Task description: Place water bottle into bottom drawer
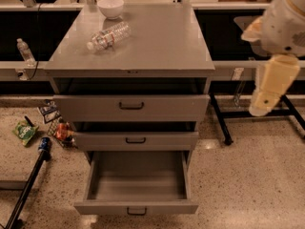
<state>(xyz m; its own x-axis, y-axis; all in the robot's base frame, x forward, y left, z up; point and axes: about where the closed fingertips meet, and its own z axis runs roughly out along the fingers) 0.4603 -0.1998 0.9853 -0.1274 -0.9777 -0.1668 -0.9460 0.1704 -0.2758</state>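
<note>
currently the water bottle (108, 36) lies on its side on the grey surface (162, 42) of the cabinet, toward the back left part, with its white cap pointing to the front left and its pale label with red print around the middle. a white bowl (110, 7) stands just behind it, near the back edge, and the two are apart.

below, the bottom drawer (136, 207) is pulled well out toward the camera, its plain grey inside in view and its small black bar handle on the front panel. the middle drawer (136, 140) and the top drawer (131, 106) sit above it, each out only a little, with a dark gap showing over each front.

the claw (264, 101) hangs at the right side of the view, well apart from the cabinet and the bottle, as a cream-coloured piece under the white rounded body of the arm (283, 20), at about the height of the top drawer. it is spread wide open, and it touches nothing.

at the far left a small upright bottle (24, 51) stands on a ledge. on the speckled floor to the left of the cabinet lie a green packet (25, 130) and a black pole (28, 185).
</note>
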